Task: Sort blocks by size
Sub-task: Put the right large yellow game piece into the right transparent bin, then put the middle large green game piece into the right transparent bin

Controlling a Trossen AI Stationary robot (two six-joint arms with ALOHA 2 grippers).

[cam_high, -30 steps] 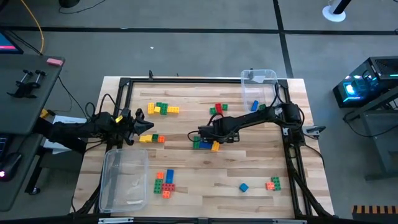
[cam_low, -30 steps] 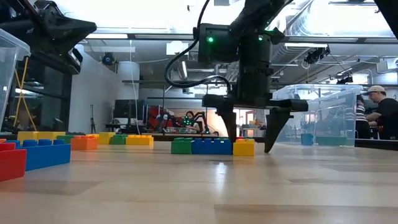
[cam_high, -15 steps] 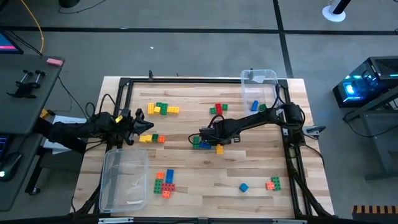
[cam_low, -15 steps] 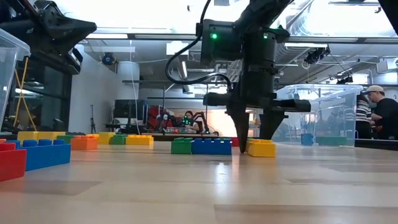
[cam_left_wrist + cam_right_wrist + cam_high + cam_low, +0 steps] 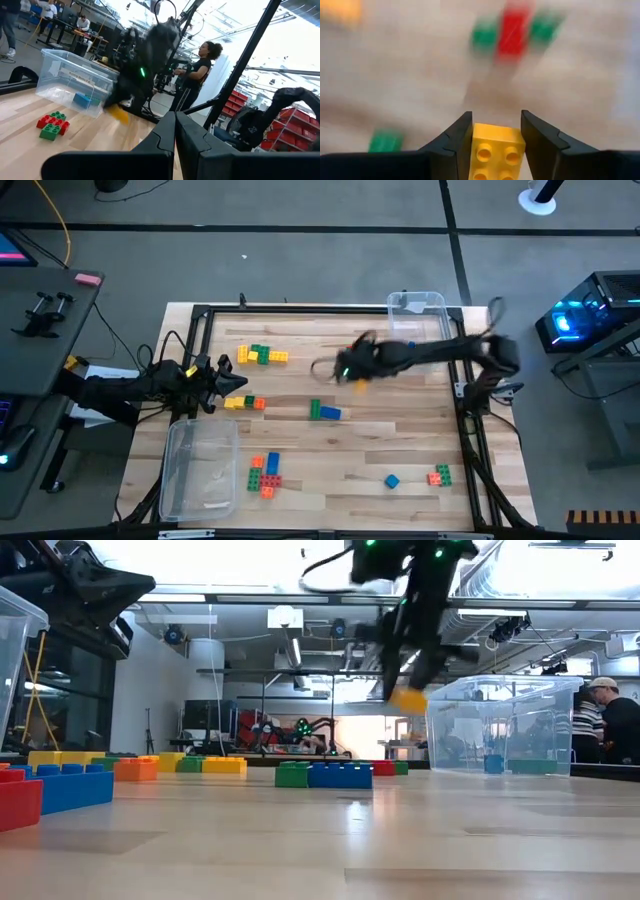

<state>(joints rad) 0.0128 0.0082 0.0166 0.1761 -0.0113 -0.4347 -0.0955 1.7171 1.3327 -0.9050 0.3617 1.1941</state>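
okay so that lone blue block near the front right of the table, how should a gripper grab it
Come straight down on the small blue block and pinch two opposite flat sides. It looks short and square, sits flat on the table, and has open space all round it; the orange-and-green cluster lies apart.

Right gripper [image 5: 408, 690] closed on the yellow block [image 5: 496, 158] and lifted it off the table. It left the green and blue blocks [image 5: 324, 412] and moved toward the clear bin [image 5: 415, 320].

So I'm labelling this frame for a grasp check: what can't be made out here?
- Right gripper: motion-blurred in high and low views.
- Yellow block: its near end is cut off by the right wrist picture's edge, so its length is unclear.
- Far bin: contents are hazy through its wall in the low view.
- Left gripper: only its fingers show.
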